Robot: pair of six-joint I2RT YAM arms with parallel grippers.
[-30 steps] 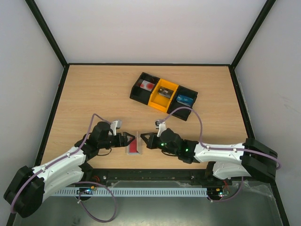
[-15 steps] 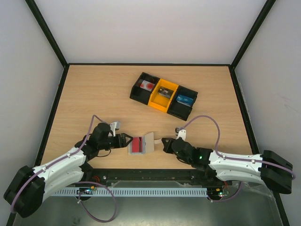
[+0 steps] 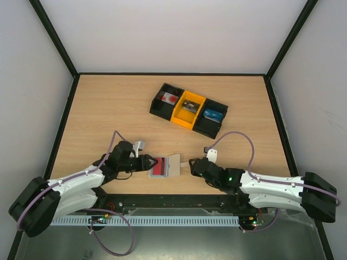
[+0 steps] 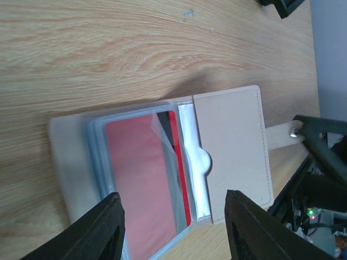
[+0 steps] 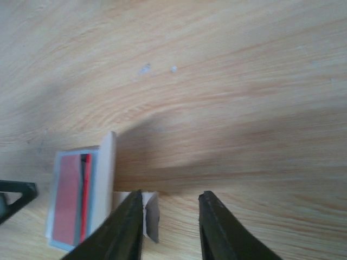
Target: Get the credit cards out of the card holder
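The card holder (image 3: 172, 163) lies open on the table near the front edge: a beige cover with translucent grey-blue sleeves (image 4: 95, 146). A red credit card (image 4: 138, 184) with a dark stripe sits inside the top sleeve; it also shows in the top view (image 3: 158, 166) and the right wrist view (image 5: 69, 197). My left gripper (image 3: 148, 164) is open just left of the holder, its jaws straddling the sleeve's near edge (image 4: 173, 233). My right gripper (image 3: 191, 167) is open just right of the beige flap (image 4: 233, 146). The flap's strap tab (image 5: 152, 214) lies between its jaws, against the left finger.
A three-compartment tray (image 3: 188, 109), black with a yellow middle, stands at the back centre with small items in it. Black frame edges and white walls bound the wooden table (image 3: 108, 108).
The holder's flap has been swung open to the right. The right gripper pulled back right. The left gripper has moved right, closer to the holder.
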